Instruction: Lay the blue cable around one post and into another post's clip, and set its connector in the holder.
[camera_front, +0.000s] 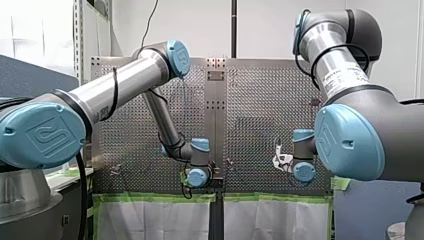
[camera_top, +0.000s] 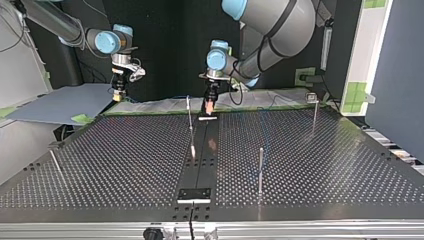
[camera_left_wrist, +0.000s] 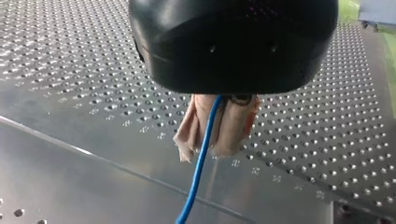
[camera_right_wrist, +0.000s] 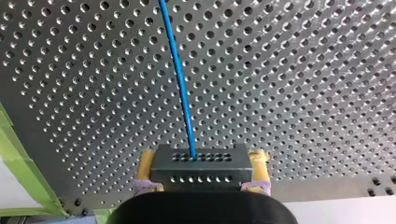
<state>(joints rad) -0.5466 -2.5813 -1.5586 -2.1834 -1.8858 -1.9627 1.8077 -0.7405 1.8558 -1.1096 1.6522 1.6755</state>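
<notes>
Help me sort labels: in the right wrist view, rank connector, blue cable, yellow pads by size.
Largest: connector.
Then blue cable, long but thin.
Last, yellow pads, slivers beside it, close to the cable.

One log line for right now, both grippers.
left gripper: shut on blue cable | right gripper: shut on connector | connector: not yet seated

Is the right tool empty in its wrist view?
No, the right tool grips the grey connector between its yellow pads, and the blue cable enters it.
</notes>
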